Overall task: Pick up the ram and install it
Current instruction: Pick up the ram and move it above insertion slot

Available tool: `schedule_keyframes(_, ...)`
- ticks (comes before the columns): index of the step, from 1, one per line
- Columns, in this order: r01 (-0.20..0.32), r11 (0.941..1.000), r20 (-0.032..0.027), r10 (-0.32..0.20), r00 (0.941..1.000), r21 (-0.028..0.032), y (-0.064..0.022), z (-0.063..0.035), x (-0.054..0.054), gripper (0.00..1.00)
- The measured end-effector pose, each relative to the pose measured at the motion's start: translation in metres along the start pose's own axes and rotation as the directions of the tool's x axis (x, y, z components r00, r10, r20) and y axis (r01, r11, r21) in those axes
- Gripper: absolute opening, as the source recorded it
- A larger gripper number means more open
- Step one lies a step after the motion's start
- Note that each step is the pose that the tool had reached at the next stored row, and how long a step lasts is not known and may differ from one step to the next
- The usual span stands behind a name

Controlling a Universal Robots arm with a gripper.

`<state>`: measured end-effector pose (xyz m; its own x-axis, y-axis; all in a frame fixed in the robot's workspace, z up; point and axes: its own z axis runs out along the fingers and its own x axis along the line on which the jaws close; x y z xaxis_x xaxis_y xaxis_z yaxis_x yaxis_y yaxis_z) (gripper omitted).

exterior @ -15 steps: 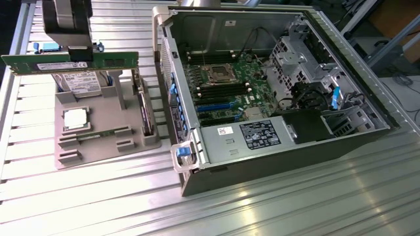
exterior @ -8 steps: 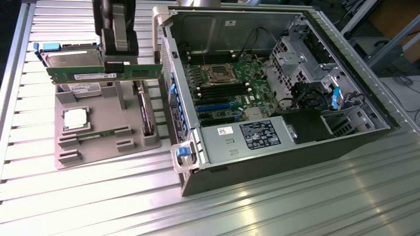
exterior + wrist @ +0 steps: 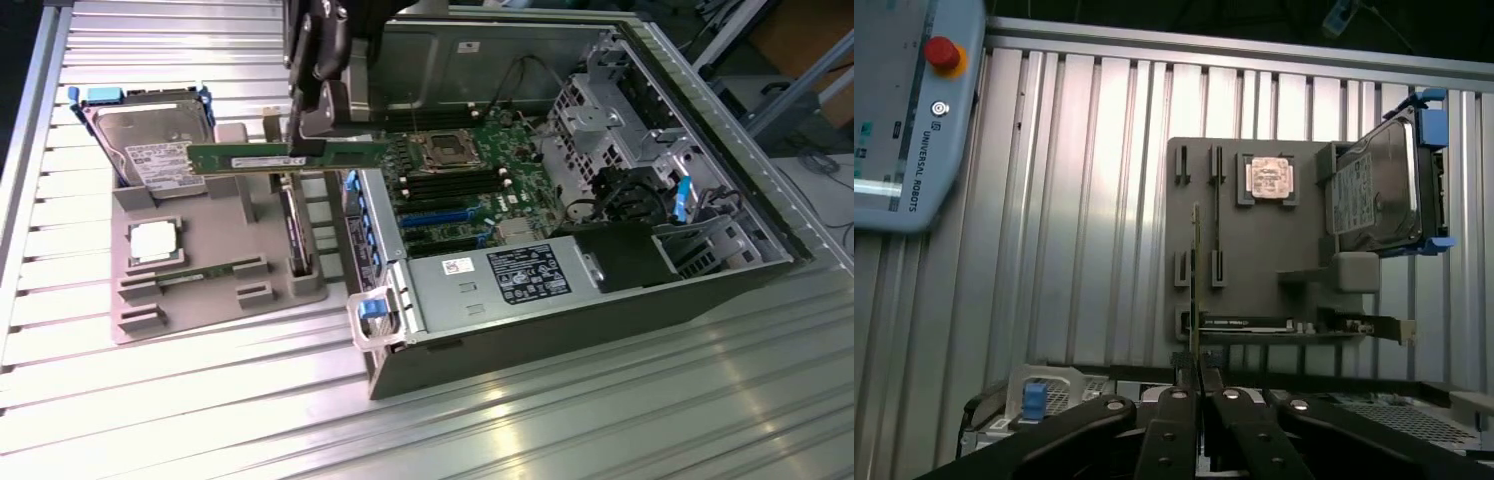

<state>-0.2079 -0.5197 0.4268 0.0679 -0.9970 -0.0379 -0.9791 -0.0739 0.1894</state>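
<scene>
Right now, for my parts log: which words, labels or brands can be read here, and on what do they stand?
"UNIVERSAL ROBOTS": on the grey teach pendant.
Labels on the hard drive and the power supply: print too small to read.
White stickers inside the computer case: too small to read.

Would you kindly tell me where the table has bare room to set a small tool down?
The ribbed table is bare along the exterior view's bottom, bordered by the computer case and grey holder. Another bare strip lies above the hard drive. Crowded: the narrow gap between holder and case, where the gripper holds the ram.
</scene>
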Motion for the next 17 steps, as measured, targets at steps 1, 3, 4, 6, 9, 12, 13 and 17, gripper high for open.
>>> schedule_keyframes(1, 0.0, 1.0, 0.0002, 0.0, 1.0, -0.0017, -0.0033, -0.0001, 0.0002, 0.12)
schedule_keyframes(3, 0.0, 1.0, 0.0002, 0.0, 1.0, -0.003, -0.0066, -0.0006, 0.0005, 0.12)
schedule_keyframes(4, 0.0, 1.0, 0.0002, 0.0, 1.0, -0.003, -0.0066, -0.0006, 0.0005, 0.12)
schedule_keyframes(6, 0.0, 0.9999, -0.0011, 0.0, 1.0, 0.0134, -0.0067, -0.0005, 0.0004, 0.12)
schedule_keyframes(9, 0.001, 0.9981, -0.0047, -0.001, 1.0, 0.0621, -0.0066, -0.0004, 0.0004, 0.12)
schedule_keyframes(12, 0.003, 0.993, -0.0087, -0.002, 1.0, 0.1179, -0.0063, -0.0003, 0.0003, 0.12)
schedule_keyframes(13, 0.003, 0.9919, -0.0096, -0.002, 1.0, 0.1269, -0.0064, -0.0003, 0.0003, 0.12)
schedule_keyframes(17, 0.003, 0.9919, -0.0095, -0.002, 1.0, 0.127, -0.0063, -0.0002, 0.0003, 0.12)
